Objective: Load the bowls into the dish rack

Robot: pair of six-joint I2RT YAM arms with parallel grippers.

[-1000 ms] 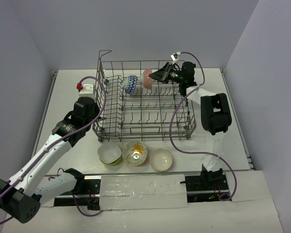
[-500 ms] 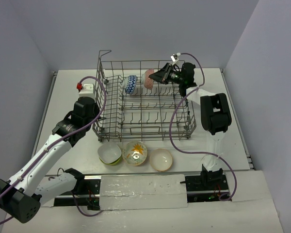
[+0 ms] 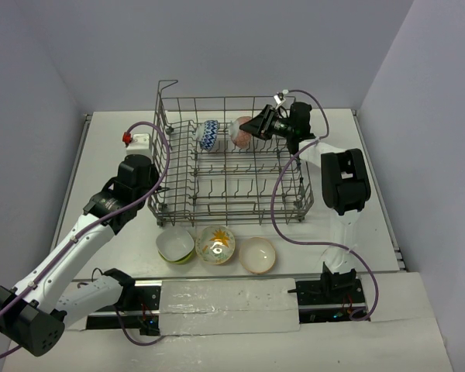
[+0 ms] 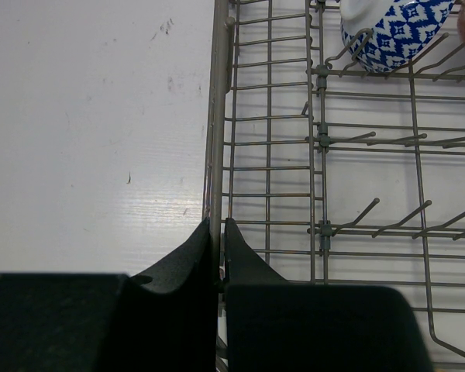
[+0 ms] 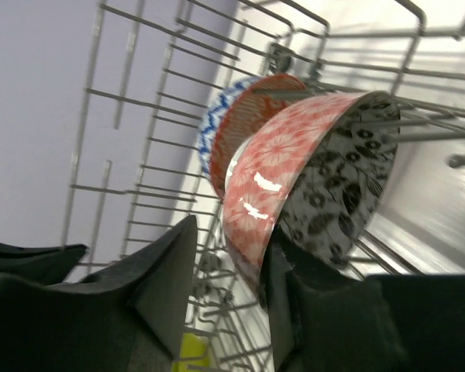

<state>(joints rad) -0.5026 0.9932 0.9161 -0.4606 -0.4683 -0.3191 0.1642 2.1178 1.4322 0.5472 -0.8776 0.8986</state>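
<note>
Ok: bench (image 3: pixel 108 155) carries the dish rack (image 3: pixel 217 209). Left tool (image 4: pixel 218 226) is clenched on the rack's left edge wire. Right tool (image 3: pixel 252 128) is over the rack's back row with the red-orange bowl (image 5: pixel 271 178) on edge, its rim between the fingers. Can't tell if it's clamped. Blue-white bowl (image 3: pixel 210 133) stands in the tines just beside it. Lime-green bowl (image 3: pixel 175 246), yellow-floral bowl (image 3: pixel 215 243) and pale bowl (image 3: pixel 257 255) sit in a row on the bench, near side of the rack.
</note>
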